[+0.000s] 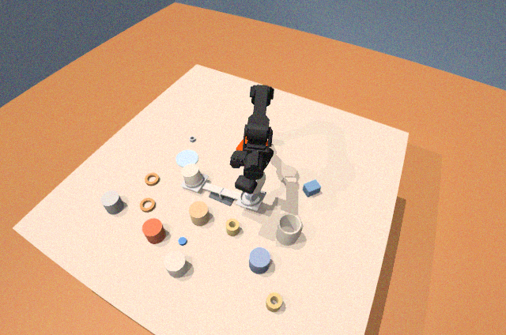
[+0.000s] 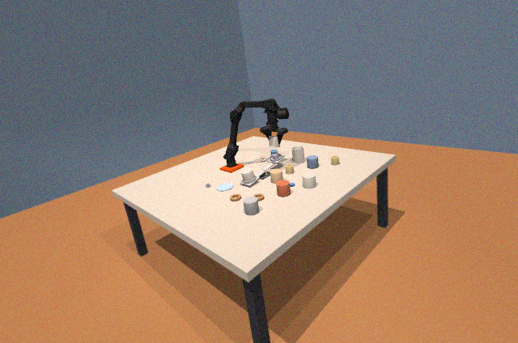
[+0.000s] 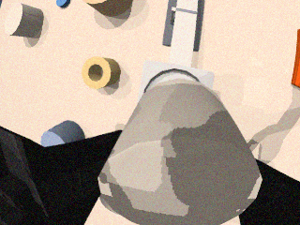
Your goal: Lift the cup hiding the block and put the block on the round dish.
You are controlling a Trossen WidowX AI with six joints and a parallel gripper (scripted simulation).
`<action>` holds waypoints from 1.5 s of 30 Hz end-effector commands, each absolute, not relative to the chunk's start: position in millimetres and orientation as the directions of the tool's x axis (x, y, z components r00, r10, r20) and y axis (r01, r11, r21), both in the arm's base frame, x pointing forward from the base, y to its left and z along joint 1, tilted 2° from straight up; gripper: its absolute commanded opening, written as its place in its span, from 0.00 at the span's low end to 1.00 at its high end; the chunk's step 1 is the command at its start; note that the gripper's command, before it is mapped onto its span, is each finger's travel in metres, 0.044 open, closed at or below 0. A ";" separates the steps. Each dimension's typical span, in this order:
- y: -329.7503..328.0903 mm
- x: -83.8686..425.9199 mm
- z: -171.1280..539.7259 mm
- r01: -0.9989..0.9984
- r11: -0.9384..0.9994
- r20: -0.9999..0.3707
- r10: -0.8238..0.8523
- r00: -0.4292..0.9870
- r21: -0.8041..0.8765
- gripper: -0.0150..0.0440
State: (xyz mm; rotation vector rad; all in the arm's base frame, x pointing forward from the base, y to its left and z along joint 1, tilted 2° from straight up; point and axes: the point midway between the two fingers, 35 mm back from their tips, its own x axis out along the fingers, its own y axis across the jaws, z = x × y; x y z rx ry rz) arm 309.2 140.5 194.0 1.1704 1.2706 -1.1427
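Observation:
My gripper (image 1: 256, 182) (image 2: 273, 140) (image 3: 178, 146) is shut on a pale grey cup (image 2: 273, 141) (image 3: 187, 141) and holds it upright above the right end of the balance (image 1: 230, 193) (image 2: 269, 169) (image 3: 183, 44). The wrist view shows the end pan (image 3: 204, 78) partly behind the cup; whether a block lies on it I cannot tell. The other cup (image 1: 190, 175) (image 2: 248, 175) stands on the balance's left end. The round pale blue dish (image 1: 186, 158) (image 2: 225, 187) lies beside that end, with nothing on it.
A blue block (image 1: 311, 187) lies right of the balance. A larger grey open cup (image 1: 288, 230) (image 2: 298, 154), a tan cylinder (image 1: 198, 213) (image 2: 276, 175) and a yellow ring (image 1: 232, 227) (image 3: 100, 72) stand in front. Red (image 1: 153, 231), blue (image 1: 259, 260) and grey (image 1: 112, 202) cylinders stand farther out.

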 end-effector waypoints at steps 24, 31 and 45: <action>180.6 287.8 166.6 0.997 0.079 -0.999 0.034 -0.007 -0.004 0.25; 200.8 272.2 151.0 0.997 0.080 -0.999 0.037 -0.007 -0.004 0.25; 234.7 235.1 119.9 0.997 0.081 -0.999 0.044 -0.008 -0.005 0.25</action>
